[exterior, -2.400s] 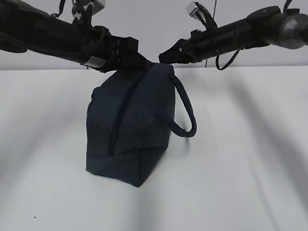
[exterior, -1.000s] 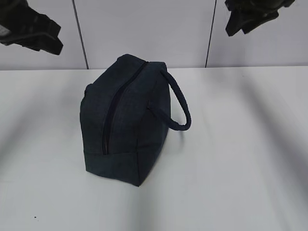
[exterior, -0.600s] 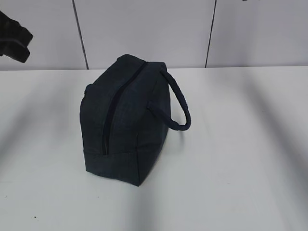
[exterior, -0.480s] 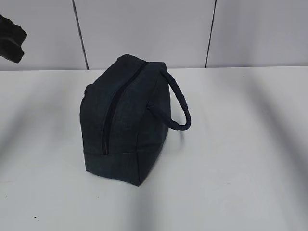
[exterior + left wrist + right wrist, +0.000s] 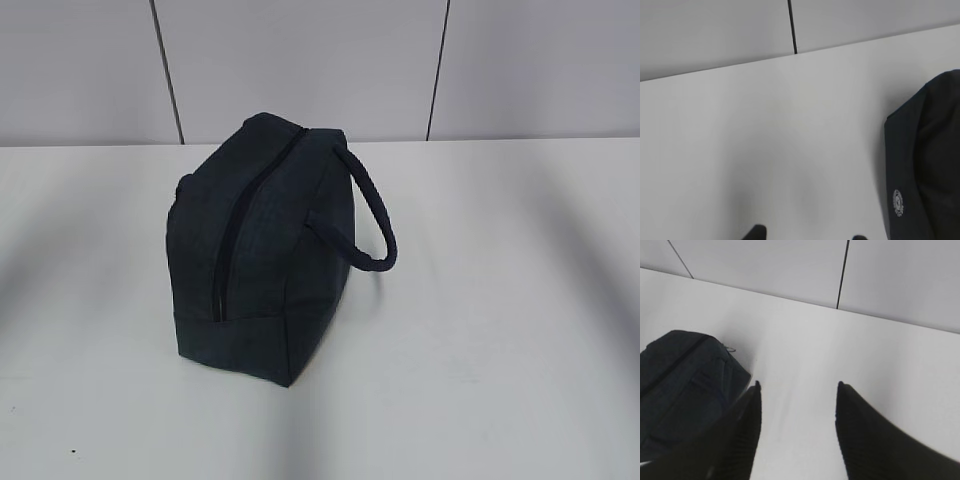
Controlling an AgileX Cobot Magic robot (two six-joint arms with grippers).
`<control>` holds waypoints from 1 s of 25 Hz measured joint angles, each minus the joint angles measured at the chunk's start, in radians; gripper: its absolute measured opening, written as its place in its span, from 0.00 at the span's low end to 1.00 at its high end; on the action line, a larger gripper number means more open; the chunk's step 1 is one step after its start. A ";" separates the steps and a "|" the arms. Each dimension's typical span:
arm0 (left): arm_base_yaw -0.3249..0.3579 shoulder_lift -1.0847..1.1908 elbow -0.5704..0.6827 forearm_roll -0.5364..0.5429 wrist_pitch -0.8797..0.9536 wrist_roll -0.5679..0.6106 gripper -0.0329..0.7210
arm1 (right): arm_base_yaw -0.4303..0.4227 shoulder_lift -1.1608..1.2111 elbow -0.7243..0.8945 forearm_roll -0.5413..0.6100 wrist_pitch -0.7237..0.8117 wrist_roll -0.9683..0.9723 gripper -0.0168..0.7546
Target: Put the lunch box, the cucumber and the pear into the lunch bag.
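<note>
A boxy dark navy lunch bag (image 5: 262,250) is standing alone on a white bench (image 5: 500,330), a little left of centre in the exterior view. Its long zipper (image 5: 240,225) is running over the top and down the near face, and it is looking fully closed along the stretch that shows. Its padded loop handle (image 5: 372,225) is hanging off the right side. No lunch box, cucumber or pear is showing anywhere on the bench; whether they are lying inside the zipped bag cannot be told.

Neither arm is appearing in the exterior view. In the right wrist view, the right end effector (image 5: 797,412) is hovering over bare bench with its two dark fingers (image 5: 860,440) standing apart and nothing between them; the bag is lying to its left. In the left wrist view, only the two fingertips of the left end effector (image 5: 807,234) are peeking in at the bottom edge, spaced apart and empty, with the bag near the right edge.

Judging from this, the packing is looking finished, with both arms clear of the bag. The next move is probably calling for nothing more than parking the arms.
</note>
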 joint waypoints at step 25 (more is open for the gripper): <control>0.000 -0.721 0.348 -0.128 0.095 -0.007 0.47 | 0.000 -0.821 0.761 -0.111 0.003 0.038 0.75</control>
